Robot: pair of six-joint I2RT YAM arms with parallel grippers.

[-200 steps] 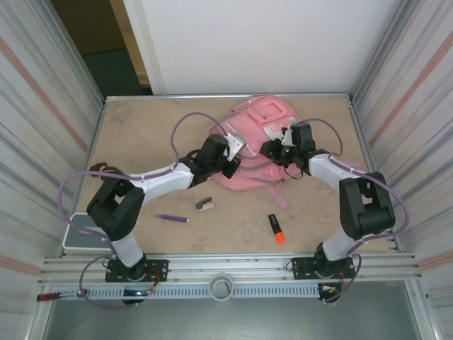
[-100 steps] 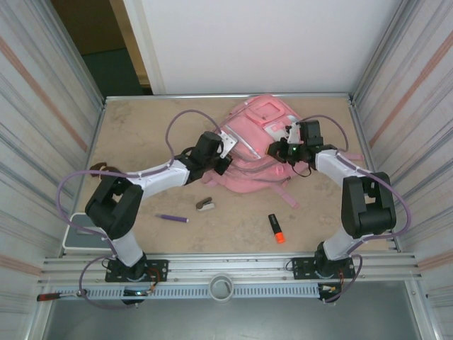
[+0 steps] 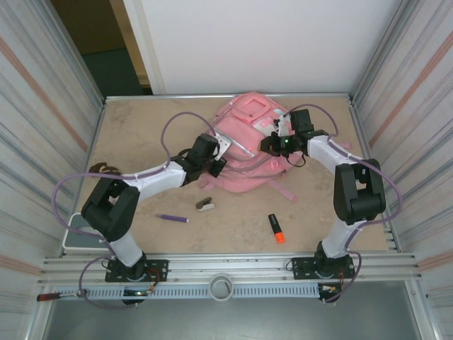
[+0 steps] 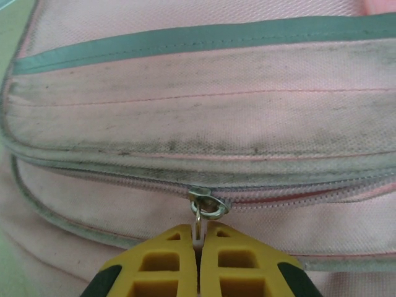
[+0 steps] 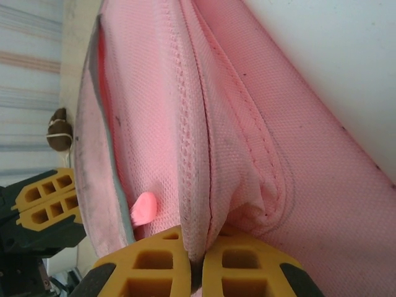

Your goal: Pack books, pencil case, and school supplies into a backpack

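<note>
The pink backpack (image 3: 244, 152) lies at the back middle of the table. My left gripper (image 4: 199, 238) is shut on the thin pull tab of a metal zip slider (image 4: 207, 204) on the backpack's side, at its left edge (image 3: 214, 163). My right gripper (image 5: 198, 260) is shut on a pinched fold of pink backpack fabric (image 5: 213, 154), on the bag's right (image 3: 270, 144). On the table in front lie the purple pen (image 3: 172, 218), a white-and-brown stapler-like piece (image 3: 205, 205) and the orange-and-black highlighter (image 3: 276, 229). The books and pencil case are out of view.
A brown lump with a cord (image 3: 102, 168) sits by the left wall. Corrugated walls close in both sides and a white wall stands behind the bag. A loose pink strap (image 3: 283, 191) trails toward the highlighter. Bare tabletop spans the front.
The left gripper has moved a little to the left, and the backpack has shifted slightly with it. The right gripper closed onto the fabric fold.
</note>
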